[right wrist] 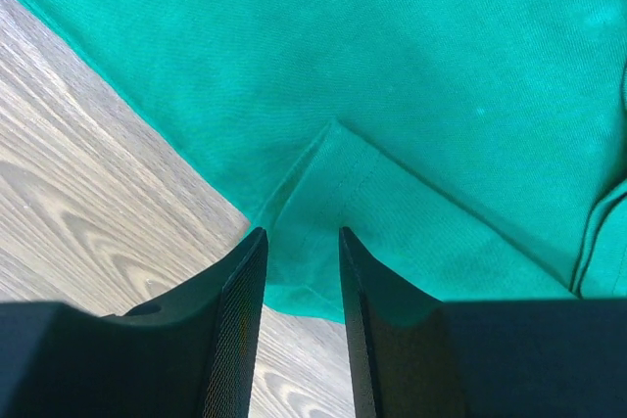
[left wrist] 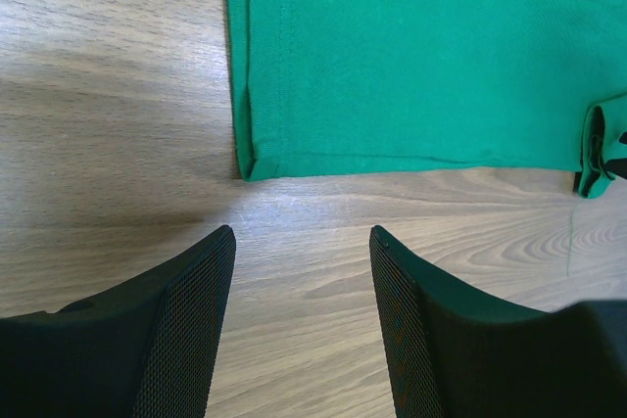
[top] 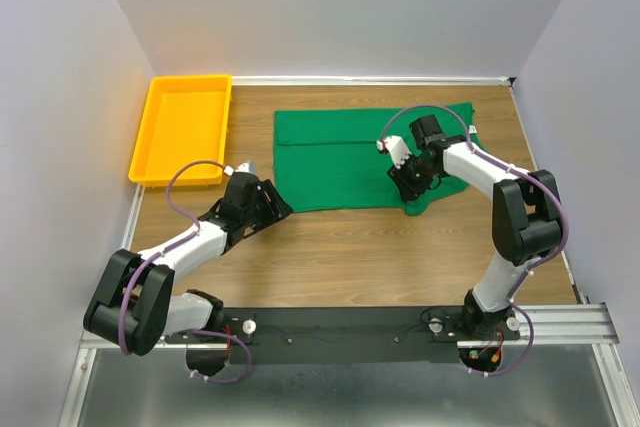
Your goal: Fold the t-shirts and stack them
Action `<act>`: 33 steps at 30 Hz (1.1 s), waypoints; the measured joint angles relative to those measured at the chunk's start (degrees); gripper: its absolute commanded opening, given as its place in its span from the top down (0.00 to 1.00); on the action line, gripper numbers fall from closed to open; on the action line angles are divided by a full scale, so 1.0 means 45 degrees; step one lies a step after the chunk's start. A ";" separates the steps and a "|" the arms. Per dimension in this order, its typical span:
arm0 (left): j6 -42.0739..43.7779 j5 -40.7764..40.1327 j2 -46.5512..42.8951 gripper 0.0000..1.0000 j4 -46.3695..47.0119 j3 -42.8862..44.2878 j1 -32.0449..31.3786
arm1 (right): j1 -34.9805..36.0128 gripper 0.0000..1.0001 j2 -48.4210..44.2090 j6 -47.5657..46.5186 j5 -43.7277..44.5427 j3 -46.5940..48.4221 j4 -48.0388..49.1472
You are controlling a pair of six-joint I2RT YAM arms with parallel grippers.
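My right claw (right wrist: 301,234) sits part-open over the sleeve (right wrist: 392,222) of the plain green cotton t-shirt (right wrist: 392,66), left claw (left wrist: 302,230) open; I should pinch the hem squarely.

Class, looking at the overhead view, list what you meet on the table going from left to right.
yellow tray → left gripper → green t-shirt. The right gripper hangs over the t-shirt's right part, so it is left out.
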 measured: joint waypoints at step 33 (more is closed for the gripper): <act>0.0000 0.0005 0.0015 0.35 0.0039 -0.0039 0.0000 | 0.0000 0.54 -0.0908 -0.1103 0.0238 -0.0427 -0.0316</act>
